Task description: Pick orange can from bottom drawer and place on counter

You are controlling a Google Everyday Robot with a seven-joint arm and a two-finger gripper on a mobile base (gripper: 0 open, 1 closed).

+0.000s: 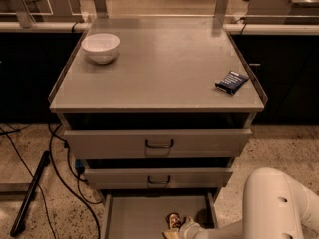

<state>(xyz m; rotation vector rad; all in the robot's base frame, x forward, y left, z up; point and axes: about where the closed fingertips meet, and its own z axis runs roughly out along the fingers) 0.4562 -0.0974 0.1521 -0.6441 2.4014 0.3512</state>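
Note:
The orange can lies in the open bottom drawer, near the frame's lower edge, its shiny end facing up. My gripper is inside the drawer, right beside the can on its right, partly cut off by the frame edge. My white arm comes in from the lower right. The counter is the grey metal top of the cabinet, above the two handled drawers.
A white bowl stands at the counter's back left. A dark blue packet lies near its right rim. The two upper drawers are slightly pulled out. Cables and a dark rod lie on the floor at left.

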